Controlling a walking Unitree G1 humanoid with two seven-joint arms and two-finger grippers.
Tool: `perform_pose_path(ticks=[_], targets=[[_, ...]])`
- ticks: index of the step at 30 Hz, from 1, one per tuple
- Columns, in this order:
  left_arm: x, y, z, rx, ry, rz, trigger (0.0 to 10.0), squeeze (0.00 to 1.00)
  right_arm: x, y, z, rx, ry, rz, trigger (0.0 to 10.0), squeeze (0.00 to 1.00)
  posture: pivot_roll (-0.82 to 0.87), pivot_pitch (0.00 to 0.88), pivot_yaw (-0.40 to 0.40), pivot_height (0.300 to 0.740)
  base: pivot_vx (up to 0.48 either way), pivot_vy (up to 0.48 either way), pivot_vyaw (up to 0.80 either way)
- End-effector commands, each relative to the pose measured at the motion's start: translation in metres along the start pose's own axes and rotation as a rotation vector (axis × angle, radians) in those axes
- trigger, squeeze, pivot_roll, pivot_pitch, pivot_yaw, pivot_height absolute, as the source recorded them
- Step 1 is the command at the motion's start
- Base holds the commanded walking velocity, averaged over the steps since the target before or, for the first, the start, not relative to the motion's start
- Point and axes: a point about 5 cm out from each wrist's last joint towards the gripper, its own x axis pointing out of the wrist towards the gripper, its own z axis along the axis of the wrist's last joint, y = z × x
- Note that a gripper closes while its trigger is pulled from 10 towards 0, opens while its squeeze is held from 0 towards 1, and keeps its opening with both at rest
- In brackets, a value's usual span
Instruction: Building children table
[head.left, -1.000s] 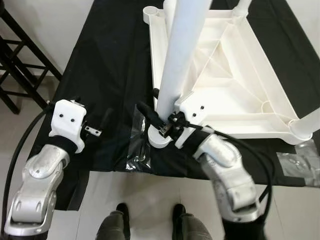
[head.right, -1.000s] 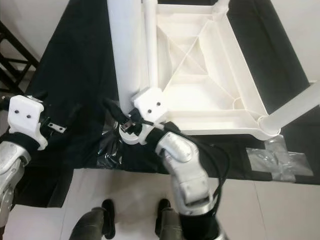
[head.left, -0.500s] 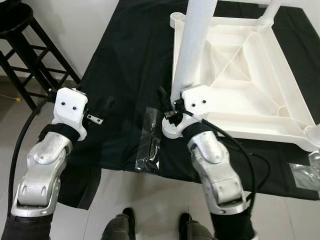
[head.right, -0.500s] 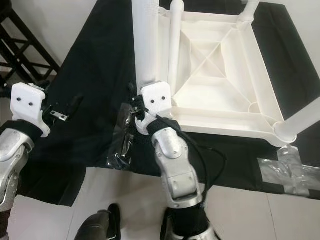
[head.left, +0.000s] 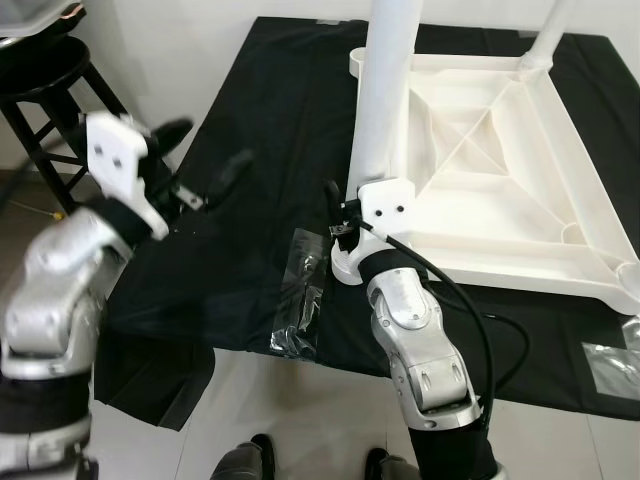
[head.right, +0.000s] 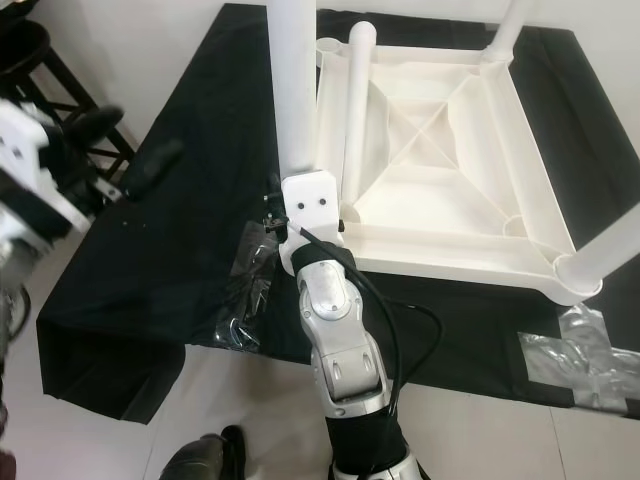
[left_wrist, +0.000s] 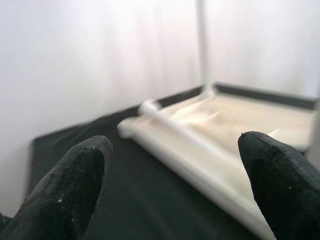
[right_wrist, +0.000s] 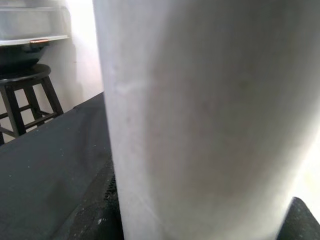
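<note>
A plain room indoors is shown, most likely in a home. A table top (head.right: 120, 440) is covered by a black sheet (head.left: 250, 150) taped down at the near right with grey tape (head.right: 580, 365). A bare white wall (head.left: 170, 40) is seen at the far left, with a black stool (head.left: 45, 85) beside it.
</note>
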Motion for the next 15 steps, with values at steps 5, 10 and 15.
perform_pose_path(ticks=[5, 10, 15], targets=[[0.02, 0.008, 0.018, -0.026, -0.046, -0.143, 10.0, 0.0, -0.004, -0.008, -0.041, -0.02, 0.204, -0.066, 10.0, 0.0, 0.04, 0.173, 0.041, 0.74, 0.0, 0.0, 0.0], [0.034, 0.0, 0.035, -0.112, -0.096, -0.393, 10.0, 1.0, -0.002, -0.008, -0.044, -0.001, 0.214, -0.071, 10.0, 0.0, 0.04, 0.171, 0.048, 0.74, 0.0, 0.0, 0.0], [0.05, -0.009, 0.038, -0.145, -0.097, -0.515, 10.0, 1.0, -0.001, -0.007, -0.044, 0.006, 0.213, -0.068, 10.0, 0.0, 0.03, 0.163, 0.048, 0.74, 0.0, 0.0, 0.0]])
